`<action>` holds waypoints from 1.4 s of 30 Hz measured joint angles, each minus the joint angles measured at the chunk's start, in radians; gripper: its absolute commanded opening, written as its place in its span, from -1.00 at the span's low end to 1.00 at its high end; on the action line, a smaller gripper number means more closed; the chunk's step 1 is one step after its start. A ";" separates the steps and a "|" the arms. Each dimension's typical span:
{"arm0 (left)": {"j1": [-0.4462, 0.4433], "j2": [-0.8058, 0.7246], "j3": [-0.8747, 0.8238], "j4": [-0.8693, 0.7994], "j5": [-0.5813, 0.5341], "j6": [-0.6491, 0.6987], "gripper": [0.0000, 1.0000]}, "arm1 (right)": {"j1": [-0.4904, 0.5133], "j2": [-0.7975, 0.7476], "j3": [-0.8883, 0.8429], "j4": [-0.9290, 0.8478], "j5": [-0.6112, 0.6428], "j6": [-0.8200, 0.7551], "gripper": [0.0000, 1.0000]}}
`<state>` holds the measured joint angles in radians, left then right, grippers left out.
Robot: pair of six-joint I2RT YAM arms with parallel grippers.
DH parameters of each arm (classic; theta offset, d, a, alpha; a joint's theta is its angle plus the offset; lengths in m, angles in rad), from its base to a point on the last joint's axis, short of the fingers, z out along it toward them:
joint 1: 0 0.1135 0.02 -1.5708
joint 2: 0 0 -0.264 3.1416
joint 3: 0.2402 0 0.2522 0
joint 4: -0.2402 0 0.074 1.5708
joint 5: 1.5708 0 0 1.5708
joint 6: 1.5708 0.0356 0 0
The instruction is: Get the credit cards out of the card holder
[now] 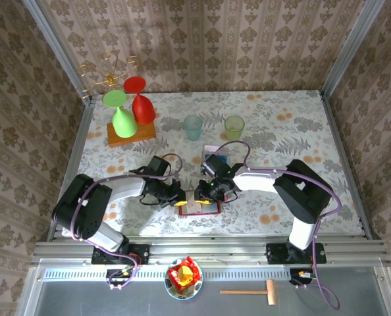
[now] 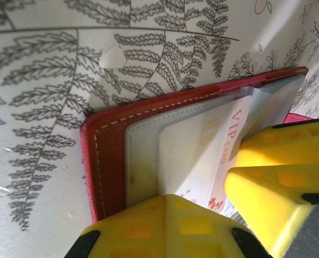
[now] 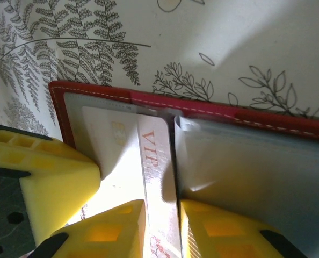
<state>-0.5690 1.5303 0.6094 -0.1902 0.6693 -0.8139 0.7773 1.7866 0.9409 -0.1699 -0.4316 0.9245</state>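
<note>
Yellow fingers (image 3: 106, 234) of the right gripper (image 3: 161, 208) rise from the bottom edge of the right wrist view. They stand a little apart, not yet closed on the card (image 3: 122, 145), whose pink strip marked VIP runs down between them. The card's upper end sits in the left pocket of the open holder (image 3: 245, 115). This lies flat on the table (image 3: 229, 43) across the middle of the frame, with its red border along the top and a clear grey pocket at the right. At the left edge another yellow finger (image 3: 46, 172), the left arm's, rests just beside the card, over the holder's left end.

In the left wrist view the left gripper (image 2: 229, 188) comes in from the bottom with its jaws together. The card (image 2: 197, 145) runs in at their seam; whether it is pinched there cannot be told. The holder (image 2: 108, 145) lies mid-frame, its stitched red edge to the left.

From above, the holder (image 1: 202, 209) lies at lower centre, near the table's (image 1: 281, 131) bottom edge. The left gripper (image 1: 180, 198) is at its left end and the right gripper (image 1: 210, 193) at its upper right. A blue cup (image 1: 193, 126) and a green cup (image 1: 234, 126) stand above centre, well apart from the holder.
</note>
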 measured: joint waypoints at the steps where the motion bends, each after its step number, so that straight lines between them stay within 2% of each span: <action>1: 0.000 0.000 0.000 0.000 0.000 0.000 -0.89 | -0.003 -0.001 -0.011 0.020 -0.011 0.008 -0.55; 5: 0.000 0.000 0.000 0.000 -0.003 0.000 -0.89 | -0.017 -0.011 -0.064 0.113 -0.053 0.049 -0.59; 13: 0.000 0.000 0.000 -0.002 -0.005 0.000 -0.89 | -0.027 -0.027 -0.113 0.185 -0.071 0.078 -0.77; 24: -0.008 -0.005 0.000 -0.007 -0.018 0.000 -0.88 | -0.049 -0.090 -0.179 0.201 -0.069 0.079 -0.78; 42: -0.021 -0.010 0.006 -0.020 -0.033 -0.001 -0.86 | -0.062 -0.215 -0.151 -0.004 0.025 0.002 -0.86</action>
<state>-0.5896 1.5208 0.6159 -0.2104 0.6365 -0.8150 0.7151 1.5715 0.7898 -0.1741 -0.4065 0.9260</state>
